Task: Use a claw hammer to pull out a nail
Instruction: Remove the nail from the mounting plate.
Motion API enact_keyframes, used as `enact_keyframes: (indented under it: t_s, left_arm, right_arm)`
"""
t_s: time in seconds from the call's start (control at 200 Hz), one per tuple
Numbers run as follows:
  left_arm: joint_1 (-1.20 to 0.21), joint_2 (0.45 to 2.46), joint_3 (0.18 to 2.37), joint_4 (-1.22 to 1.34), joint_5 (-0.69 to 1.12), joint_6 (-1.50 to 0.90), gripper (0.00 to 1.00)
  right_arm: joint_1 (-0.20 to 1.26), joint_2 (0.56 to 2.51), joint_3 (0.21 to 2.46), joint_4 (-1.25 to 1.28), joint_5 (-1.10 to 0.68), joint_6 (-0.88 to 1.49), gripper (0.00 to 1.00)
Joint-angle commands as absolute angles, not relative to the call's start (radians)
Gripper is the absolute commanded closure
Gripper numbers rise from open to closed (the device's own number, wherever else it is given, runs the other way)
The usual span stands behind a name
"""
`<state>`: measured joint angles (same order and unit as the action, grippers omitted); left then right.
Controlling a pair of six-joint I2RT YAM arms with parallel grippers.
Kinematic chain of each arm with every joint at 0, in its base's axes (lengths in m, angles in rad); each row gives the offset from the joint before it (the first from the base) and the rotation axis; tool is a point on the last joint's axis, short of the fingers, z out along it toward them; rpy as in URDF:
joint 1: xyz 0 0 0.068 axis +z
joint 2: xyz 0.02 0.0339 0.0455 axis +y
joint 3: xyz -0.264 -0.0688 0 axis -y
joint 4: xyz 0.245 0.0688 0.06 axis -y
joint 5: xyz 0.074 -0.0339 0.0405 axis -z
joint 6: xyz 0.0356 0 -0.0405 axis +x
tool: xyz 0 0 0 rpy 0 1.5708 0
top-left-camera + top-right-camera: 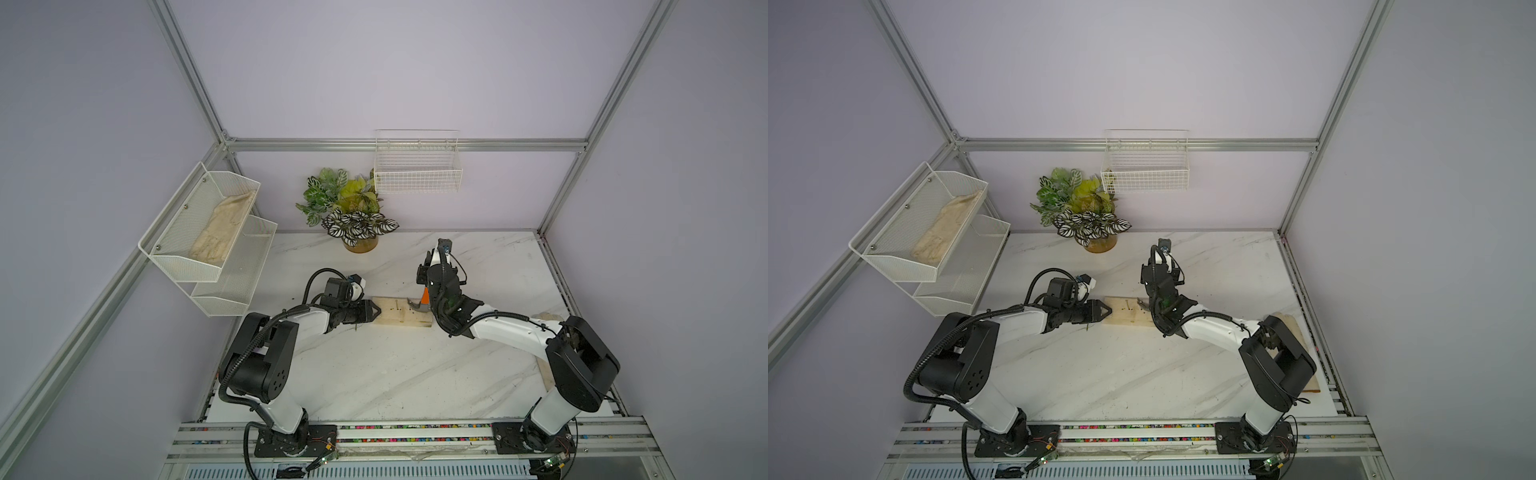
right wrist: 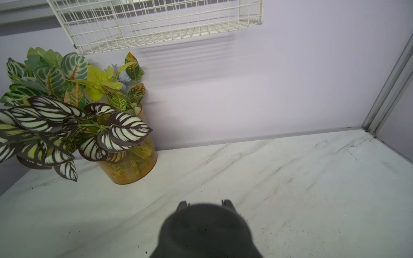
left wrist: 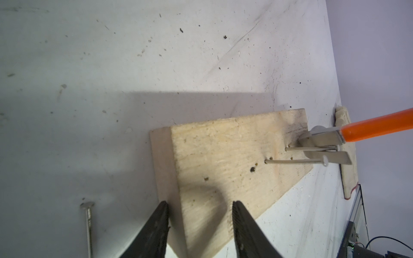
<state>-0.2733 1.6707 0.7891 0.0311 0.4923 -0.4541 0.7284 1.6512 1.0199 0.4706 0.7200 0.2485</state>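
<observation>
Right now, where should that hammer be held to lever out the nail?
Probably on the black handle end of the claw hammer, clamped from the side: its claw straddles a nail in the wooden block, so distance from the head gives leverage.

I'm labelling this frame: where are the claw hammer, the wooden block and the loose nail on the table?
claw hammer (image 3: 375, 127): left wrist view, orange part of handle.
wooden block (image 3: 223, 145): left wrist view, top face.
loose nail (image 3: 89, 225): left wrist view, mid shank.

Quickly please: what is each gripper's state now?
Left gripper: jaws astride the wooden block end; grip cannot be told.
Right gripper: closed on the claw hammer.
</observation>
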Motion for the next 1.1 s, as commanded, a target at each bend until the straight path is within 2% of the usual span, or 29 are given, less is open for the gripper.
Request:
enact_keyframes:
  t_s: [0.0, 1.09]
  left_arm:
    - [-0.278, 1.694, 0.804, 0.068, 0.556, -0.468, 0.54]
    - [-0.277, 1.734, 0.782, 0.072, 0.577, -0.474, 0.61]
  right_arm:
    - [0.716, 1.662, 0.948, 0.486, 0.612, 0.432, 1.0]
    - [0.55, 1.653, 0.558, 0.922, 0.48, 0.719, 1.0]
